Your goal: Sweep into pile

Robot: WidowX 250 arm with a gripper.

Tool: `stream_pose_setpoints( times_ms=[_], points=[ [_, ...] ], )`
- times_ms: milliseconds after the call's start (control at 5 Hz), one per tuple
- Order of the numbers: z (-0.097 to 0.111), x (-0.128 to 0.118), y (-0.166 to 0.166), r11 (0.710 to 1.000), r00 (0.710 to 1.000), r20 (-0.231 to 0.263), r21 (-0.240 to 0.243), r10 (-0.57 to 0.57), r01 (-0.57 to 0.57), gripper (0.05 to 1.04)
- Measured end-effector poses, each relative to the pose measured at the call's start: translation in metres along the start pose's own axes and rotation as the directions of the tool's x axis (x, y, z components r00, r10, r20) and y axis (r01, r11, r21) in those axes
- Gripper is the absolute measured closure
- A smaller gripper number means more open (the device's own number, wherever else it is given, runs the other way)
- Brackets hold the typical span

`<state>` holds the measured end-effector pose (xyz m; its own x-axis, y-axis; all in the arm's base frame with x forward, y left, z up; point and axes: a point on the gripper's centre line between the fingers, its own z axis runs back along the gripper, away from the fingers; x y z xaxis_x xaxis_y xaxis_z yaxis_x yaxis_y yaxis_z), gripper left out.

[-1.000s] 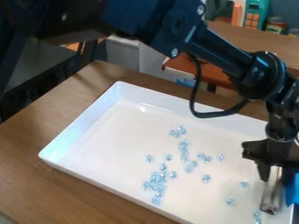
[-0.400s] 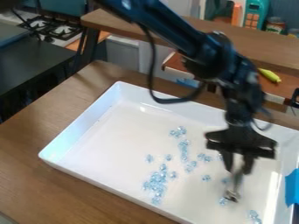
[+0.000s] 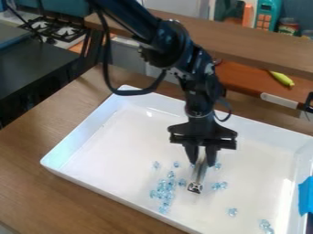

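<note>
Swung left to lower centre, black robot fingers (image 3: 211,155) clamp a silver metal bar (image 3: 198,176), nearing the pale-blue glassy bead cluster (image 3: 163,188).

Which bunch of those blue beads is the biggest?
The dense cluster in the picture's lower middle, left of the gripper; the other bunches hold only a few beads each.

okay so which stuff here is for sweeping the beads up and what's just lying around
For the sweep:
black tool
metal bar it holds
pale blue beads
white tray

Just around:
yellow-green object
stove
blue piece at the tray's edge
</note>
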<state>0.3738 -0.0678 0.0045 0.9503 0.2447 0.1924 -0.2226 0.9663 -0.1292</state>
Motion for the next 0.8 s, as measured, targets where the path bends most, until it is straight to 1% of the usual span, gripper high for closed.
stream_pose_setpoints(
  times_ms=[200,400,600,800],
  points=[
    [0.005,0.006,0.028,0.999,0.999,0.047,0.053,0.003,-0.005,0.746],
    [0.023,0.004,0.046,0.998,0.996,0.084,0.062,0.001,-0.006,0.746],
    [0.045,0.003,0.024,0.995,0.992,0.101,-0.064,-0.071,0.078,0.746],
    [0.054,-0.013,-0.016,0.968,0.983,0.028,-0.175,-0.179,0.181,0.746]
  ],
)
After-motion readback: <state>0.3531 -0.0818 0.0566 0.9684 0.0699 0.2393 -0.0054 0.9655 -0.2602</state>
